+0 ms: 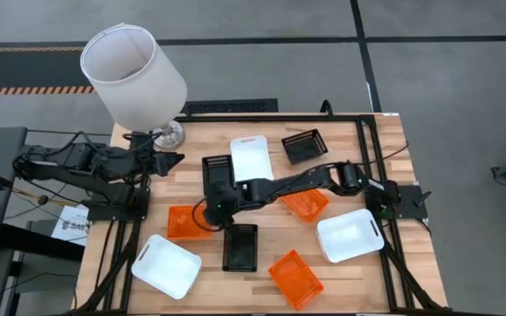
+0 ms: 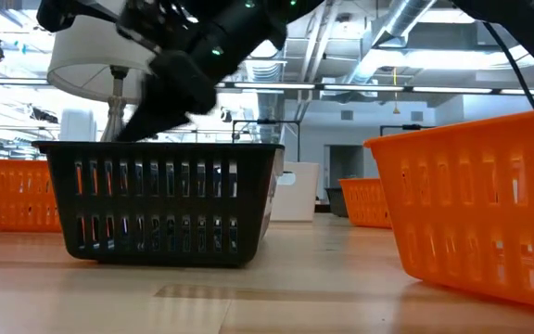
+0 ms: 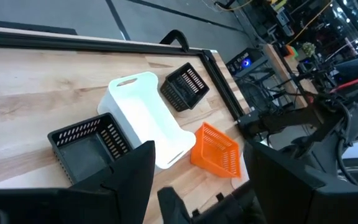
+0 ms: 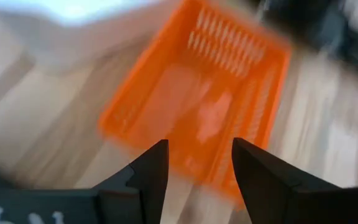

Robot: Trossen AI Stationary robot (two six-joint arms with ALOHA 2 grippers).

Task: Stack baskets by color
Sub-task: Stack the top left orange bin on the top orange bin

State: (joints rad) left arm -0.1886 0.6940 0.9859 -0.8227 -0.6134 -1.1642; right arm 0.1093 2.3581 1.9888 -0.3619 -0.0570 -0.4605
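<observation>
1. Wooden table [image 1: 341, 268] fills the high view; baskets lie scattered over it, none stacked.
2. Big white lampshade [image 1: 133, 75] on a metal base stands at the table's far left corner.
3. Right arm [image 1: 306, 182] reaches from the right edge across the middle; right gripper [image 1: 207, 213] hovers over the left orange basket [image 1: 184, 223]; jaws half open, holding nothing; its wrist view shows that basket just beyond the fingertips [image 4: 156, 163].
4. Left arm [image 1: 73, 164] waits at the table's left edge by the lamp base; left gripper [image 1: 172, 161] has jaws spread, empty.
5. White baskets: one at near left [image 1: 166, 264], one at right [image 1: 350, 235], one at far middle [image 1: 252, 159].
6. Orange baskets: one at near middle [image 1: 294, 279]; one under the right arm [image 1: 307, 204]; one at left.
7. Black baskets: one at far right [image 1: 305, 146]; one beside the far white basket [image 1: 218, 168]; one at near middle [image 1: 240, 247], just beside the right gripper.
</observation>
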